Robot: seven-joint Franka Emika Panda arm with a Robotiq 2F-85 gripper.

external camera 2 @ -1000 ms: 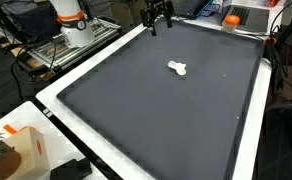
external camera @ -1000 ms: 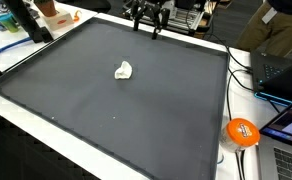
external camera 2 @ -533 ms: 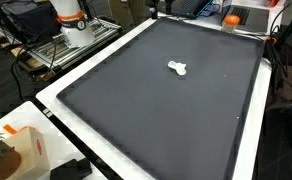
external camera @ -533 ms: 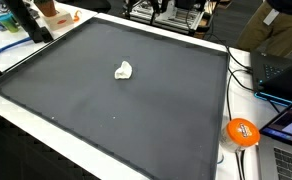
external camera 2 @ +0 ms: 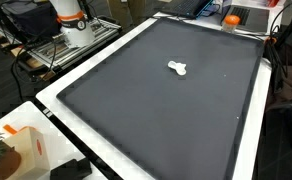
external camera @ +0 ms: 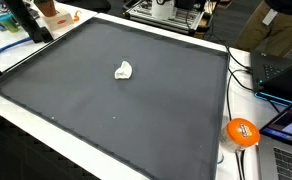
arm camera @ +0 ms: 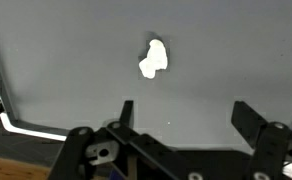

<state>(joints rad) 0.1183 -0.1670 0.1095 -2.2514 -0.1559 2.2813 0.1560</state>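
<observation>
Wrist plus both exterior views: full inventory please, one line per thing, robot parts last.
lump: 1, white, crumpled, on the mat, ahead of the gripper and clear of it; seen in both exterior views
mat: 1, dark grey, covers most of the table
table: 1, white, shows as a rim around the mat
jar: 1, orange lid, on the table just off the mat
laptops: at least 2, dark, past the mat edge near the jar
box: 1, white and orange, corner of an exterior view
arm base: 1, white with orange band, beside the table
gripper: 1, black, fingers wide apart, holding nothing
</observation>
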